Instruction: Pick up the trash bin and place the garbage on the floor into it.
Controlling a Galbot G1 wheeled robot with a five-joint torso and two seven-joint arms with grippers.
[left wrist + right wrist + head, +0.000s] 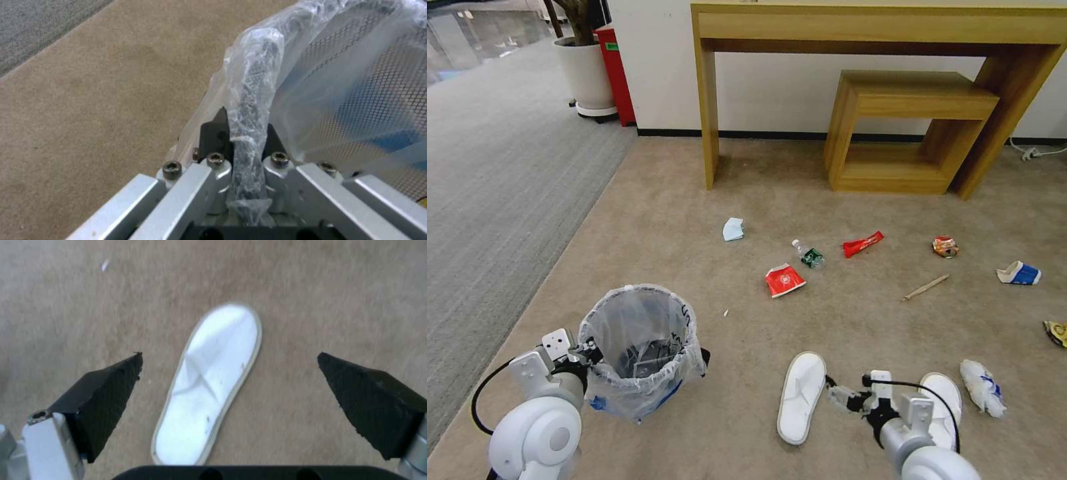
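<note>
The floor is beige carpet, with a wooden bench against the far wall and a smaller wooden stand tucked under it. Near the robot's left side stands the trash bin, its crinkly bag folded over the rim. The left gripper has its jaws clamped on that bag-covered rim at the bin's left edge. To the right, the right gripper hangs over a white slipper, jaws spread wide, one on either side of it and clear of it. A second slipper lies partly under that arm, a crumpled plastic bag just beside it. Farther out are scattered a red wrapper, a mini bottle, a pale blue mask, a paper cup and a wooden stick.
</note>
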